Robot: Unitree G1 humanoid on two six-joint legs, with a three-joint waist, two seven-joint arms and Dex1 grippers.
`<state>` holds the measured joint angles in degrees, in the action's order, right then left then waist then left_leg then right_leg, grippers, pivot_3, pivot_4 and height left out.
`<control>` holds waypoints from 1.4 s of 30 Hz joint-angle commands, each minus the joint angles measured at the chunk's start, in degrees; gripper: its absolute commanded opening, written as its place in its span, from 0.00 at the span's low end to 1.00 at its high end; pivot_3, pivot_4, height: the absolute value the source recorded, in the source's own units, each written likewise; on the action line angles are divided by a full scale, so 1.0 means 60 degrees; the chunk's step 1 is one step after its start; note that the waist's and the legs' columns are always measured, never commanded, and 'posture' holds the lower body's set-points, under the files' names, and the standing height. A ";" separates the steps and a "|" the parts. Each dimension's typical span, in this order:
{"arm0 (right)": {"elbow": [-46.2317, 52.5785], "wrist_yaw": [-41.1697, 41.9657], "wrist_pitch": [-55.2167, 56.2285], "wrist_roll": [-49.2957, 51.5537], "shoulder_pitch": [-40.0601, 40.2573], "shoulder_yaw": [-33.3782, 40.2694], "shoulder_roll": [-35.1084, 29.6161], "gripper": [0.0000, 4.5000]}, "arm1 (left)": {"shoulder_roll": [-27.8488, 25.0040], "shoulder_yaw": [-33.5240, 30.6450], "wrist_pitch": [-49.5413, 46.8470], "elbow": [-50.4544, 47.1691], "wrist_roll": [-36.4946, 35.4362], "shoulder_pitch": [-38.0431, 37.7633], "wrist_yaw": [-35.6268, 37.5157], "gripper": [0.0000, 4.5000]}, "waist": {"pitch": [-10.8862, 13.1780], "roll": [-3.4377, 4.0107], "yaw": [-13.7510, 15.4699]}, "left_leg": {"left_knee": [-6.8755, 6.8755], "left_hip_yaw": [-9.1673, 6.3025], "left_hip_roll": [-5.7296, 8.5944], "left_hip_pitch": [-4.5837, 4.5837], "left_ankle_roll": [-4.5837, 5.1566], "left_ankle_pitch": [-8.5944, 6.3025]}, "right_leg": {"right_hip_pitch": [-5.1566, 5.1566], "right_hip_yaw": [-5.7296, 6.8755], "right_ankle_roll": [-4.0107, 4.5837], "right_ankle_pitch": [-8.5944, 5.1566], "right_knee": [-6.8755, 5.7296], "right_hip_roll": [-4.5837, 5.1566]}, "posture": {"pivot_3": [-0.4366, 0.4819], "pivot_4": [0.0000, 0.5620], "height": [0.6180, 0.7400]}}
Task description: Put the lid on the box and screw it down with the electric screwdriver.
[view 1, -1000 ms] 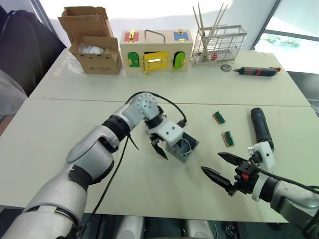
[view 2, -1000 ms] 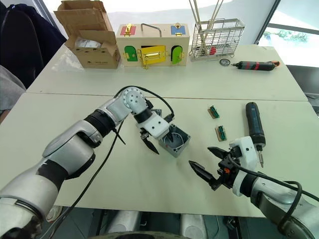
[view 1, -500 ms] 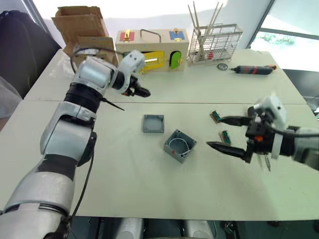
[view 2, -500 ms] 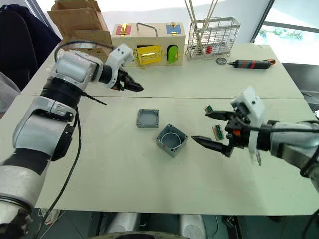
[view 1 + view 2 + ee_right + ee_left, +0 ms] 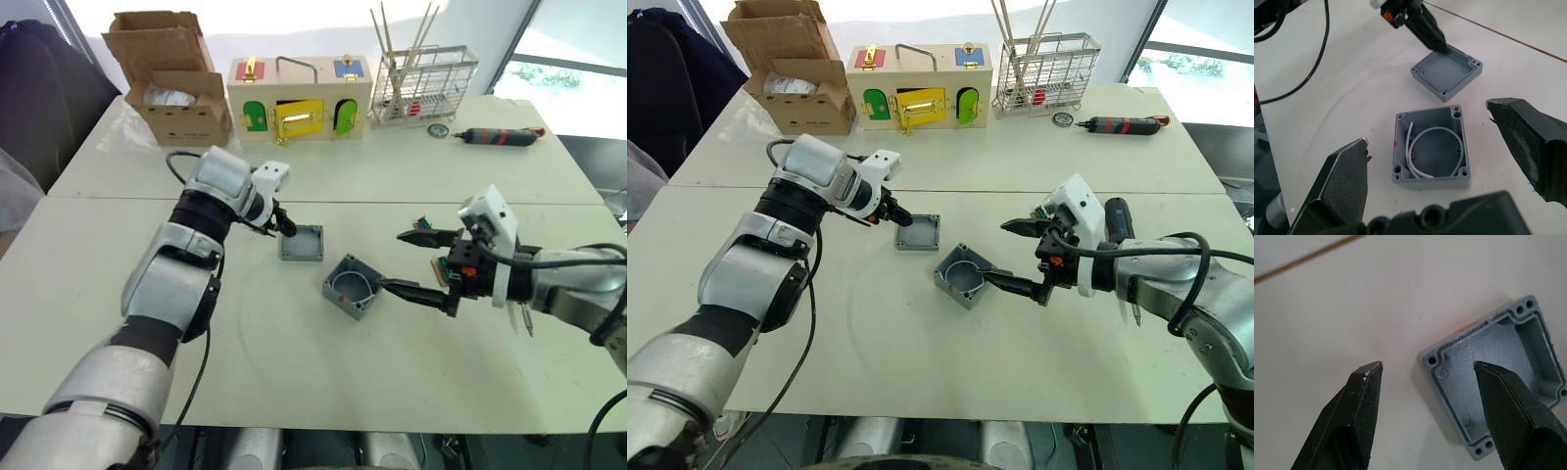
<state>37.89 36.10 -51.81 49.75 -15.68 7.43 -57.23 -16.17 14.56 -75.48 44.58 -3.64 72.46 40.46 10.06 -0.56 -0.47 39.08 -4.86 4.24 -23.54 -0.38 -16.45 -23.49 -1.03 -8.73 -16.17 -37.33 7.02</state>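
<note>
The shallow grey lid (image 5: 302, 243) lies hollow side up on the white table (image 5: 294, 372), behind the deeper grey box (image 5: 351, 287). The box stands open with a white wire coiled inside (image 5: 1431, 149). My left gripper (image 5: 1425, 364) is open at the lid's left edge; one finger is over the lid's (image 5: 1503, 367) hollow, the other over bare table. My right gripper (image 5: 407, 262) is open just right of the box, its lower finger close to the box's rim. The black electric screwdriver (image 5: 1115, 219) lies on the table behind my right wrist.
Along the far side of the table stand a cardboard box (image 5: 181, 93), a wooden box with coloured doors (image 5: 299, 98) and a wire rack (image 5: 423, 86). A red-and-black screwdriver (image 5: 500, 138) lies at the far right.
My left gripper has left the box, swung up toward the wooden box, and come down to the lid. My right gripper has risen and moved left to the box.
</note>
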 commanded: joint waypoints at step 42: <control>-0.4745 -0.1018 0.1639 -0.0409 -0.4568 0.0482 0.4856 1.00 | 0.1697 -0.3376 1.1170 -0.5266 -0.2434 -0.3098 -0.1408 0.01 | -0.0030 -0.0014 -0.0069 | 0.0005 0.0030 0.0030 -0.0095 -0.0057 0.0033 | -0.0158 0.0004 0.0014 0.0013 -0.0120 0.0051 | 0.48 0.27 0.93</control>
<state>7.91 29.18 -41.63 46.09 -41.97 8.73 -27.44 -5.51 -5.74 -9.49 15.78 -17.56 53.68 31.70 9.87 -0.65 -0.89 39.12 -4.68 4.42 -24.11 -0.73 -16.25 -24.44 -1.01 -8.65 -16.09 -38.04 7.33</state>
